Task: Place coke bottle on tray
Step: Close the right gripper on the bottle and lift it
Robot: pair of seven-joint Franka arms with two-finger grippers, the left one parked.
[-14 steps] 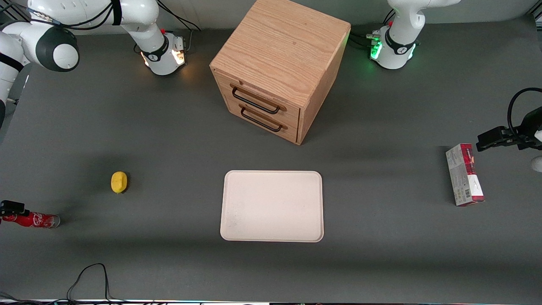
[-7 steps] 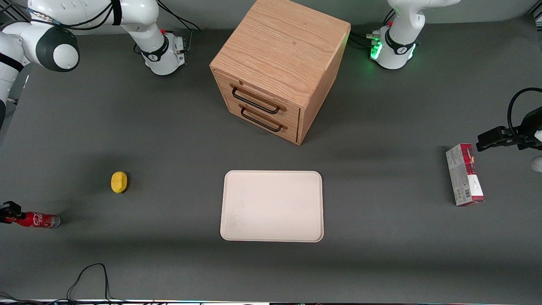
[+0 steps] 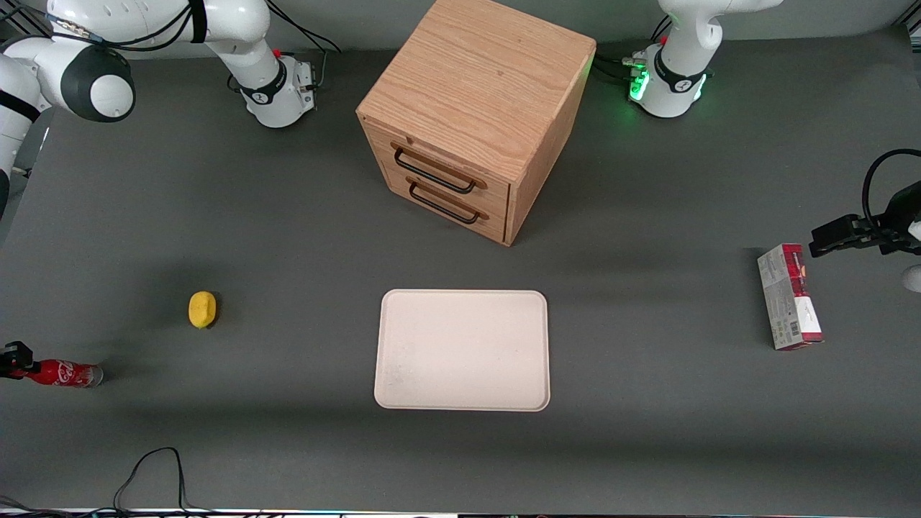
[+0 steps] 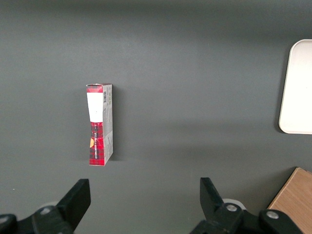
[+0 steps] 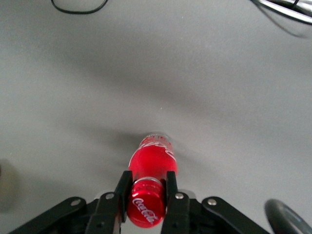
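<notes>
The coke bottle (image 3: 65, 374), slim and red with a white script logo, stands on the dark table at the working arm's end, close to the table's edge. My gripper (image 3: 14, 354) is at its cap. In the right wrist view the gripper (image 5: 148, 183) has one black finger (image 5: 123, 187) pressed on each side of the red cap, shut on the coke bottle (image 5: 152, 163), whose base rests on the table. The cream-pink tray (image 3: 460, 350) lies flat at mid-table with nothing on it, well away toward the parked arm's end from the bottle.
A yellow lemon (image 3: 202, 309) lies between bottle and tray, a little farther from the front camera. A wooden drawer cabinet (image 3: 475, 108) stands farther back than the tray. A red-and-grey carton (image 3: 789, 296) lies toward the parked arm's end. A black cable (image 3: 151, 467) loops by the near edge.
My gripper has closed on the bottle's cap, so less of it shows in the front view. The bottle has stayed where it stood.
</notes>
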